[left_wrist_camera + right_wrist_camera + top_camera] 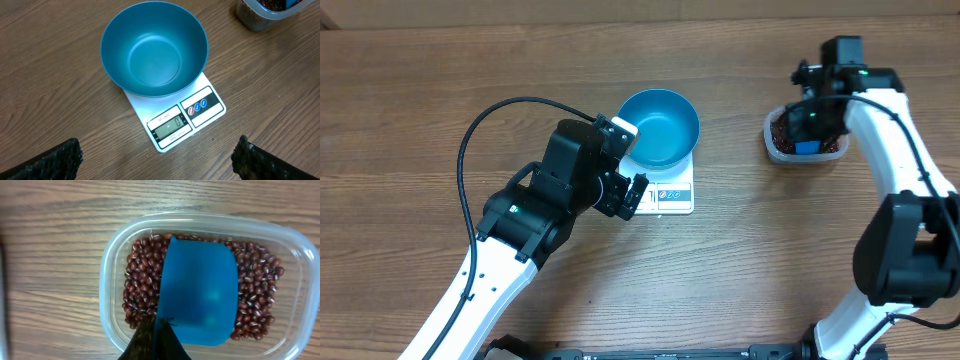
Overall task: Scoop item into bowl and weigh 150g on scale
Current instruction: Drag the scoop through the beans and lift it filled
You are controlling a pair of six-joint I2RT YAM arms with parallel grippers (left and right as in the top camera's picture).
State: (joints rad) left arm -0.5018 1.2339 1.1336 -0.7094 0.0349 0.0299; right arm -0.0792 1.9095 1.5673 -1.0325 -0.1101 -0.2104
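Fingers (149,341) of the right end effector (154,332) were pinched shut on the near end of a blue scoop (200,290), which sat on the beans (142,275) inside a clear tub (107,280) on the tabletop (50,75). The left end effector (157,147) hung with its jaws spread fully wide, holding nothing, just to the left of the scale (200,107). The bowl (152,50) sat on the scale's back part, overhanging its edges, the display (169,125) uncovered. Tub and scale stood well apart.

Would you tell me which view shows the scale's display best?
Left wrist: the scale lies close, display plainly visible below the bowl. Overhead shows it tiny beside the left gripper; the right wrist view lacks it.
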